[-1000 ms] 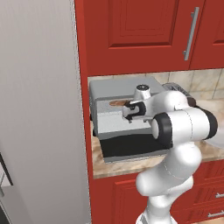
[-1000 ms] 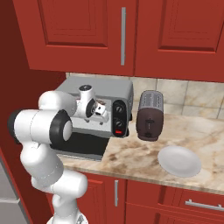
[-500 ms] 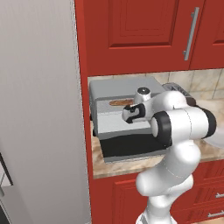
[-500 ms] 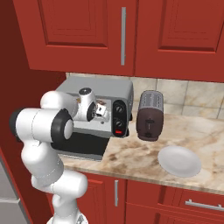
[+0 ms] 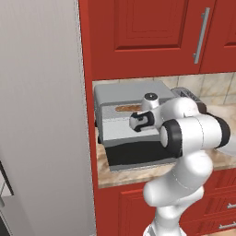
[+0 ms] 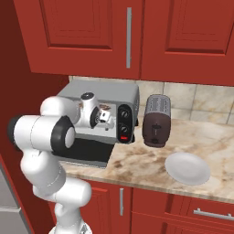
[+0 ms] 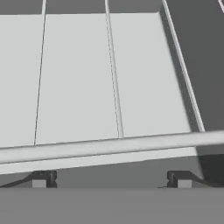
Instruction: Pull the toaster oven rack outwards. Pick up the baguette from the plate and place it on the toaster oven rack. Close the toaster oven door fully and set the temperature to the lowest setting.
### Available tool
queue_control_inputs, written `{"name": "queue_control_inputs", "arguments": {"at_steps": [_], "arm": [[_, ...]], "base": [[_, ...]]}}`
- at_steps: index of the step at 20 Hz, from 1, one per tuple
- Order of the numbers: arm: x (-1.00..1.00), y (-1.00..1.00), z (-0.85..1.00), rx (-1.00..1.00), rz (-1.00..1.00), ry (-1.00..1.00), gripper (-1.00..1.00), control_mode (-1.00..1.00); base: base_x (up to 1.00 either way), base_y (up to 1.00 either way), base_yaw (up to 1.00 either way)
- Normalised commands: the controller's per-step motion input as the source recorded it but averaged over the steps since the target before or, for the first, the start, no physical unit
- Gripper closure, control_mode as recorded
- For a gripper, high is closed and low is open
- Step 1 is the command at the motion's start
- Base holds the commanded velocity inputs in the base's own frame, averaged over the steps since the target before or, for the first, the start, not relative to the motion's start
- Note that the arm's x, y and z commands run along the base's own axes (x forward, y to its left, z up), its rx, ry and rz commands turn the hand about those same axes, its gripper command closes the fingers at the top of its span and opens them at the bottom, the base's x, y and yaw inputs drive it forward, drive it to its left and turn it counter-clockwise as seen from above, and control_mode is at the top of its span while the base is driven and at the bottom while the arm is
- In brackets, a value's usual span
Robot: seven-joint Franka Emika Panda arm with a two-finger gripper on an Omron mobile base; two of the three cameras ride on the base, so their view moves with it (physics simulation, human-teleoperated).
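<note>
The gripper (image 7: pixel 111 179), jaws spread wide and holding nothing, hangs at the bottom of the hand view over the toaster oven rack (image 7: pixel 109 87). The baguette (image 5: pixel 129 108) lies at centre of the left base view, inside the toaster oven (image 5: pixel 126 92), whose toaster oven door (image 5: pixel 138 154) hangs open.

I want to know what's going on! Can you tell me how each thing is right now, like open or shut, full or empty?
toaster oven door: open, folded down.
toaster oven rack: empty at the front.
baguette: inside the toaster oven.
plate: empty.
gripper: open, holding nothing.
</note>
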Motion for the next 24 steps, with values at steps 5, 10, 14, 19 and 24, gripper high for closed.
{"name": "queue_control_inputs", "arguments": {"at_steps": [5, 10, 14, 19, 24], "arm": [[-0.48, 0.00, 0.14, 0.00, -0.02, 0.06, -1.00, -1.00], [-0.56, -0.11, 0.23, 0.00, 0.00, 0.09, -1.00, -1.00], [-0.64, -0.39, 0.14, 0.00, 0.00, 0.09, -1.00, -1.00], [-0.70, -0.52, 0.00, 0.00, 0.00, 0.06, -1.00, -1.00], [-0.51, -0.39, -0.06, 0.00, 0.04, 0.05, -1.00, -1.00]], "base": [[0.00, 0.00, 0.00], [0.00, 0.00, 0.00], [0.00, 0.00, 0.00], [0.00, 0.00, 0.00], [0.00, 0.00, 0.00]]}}
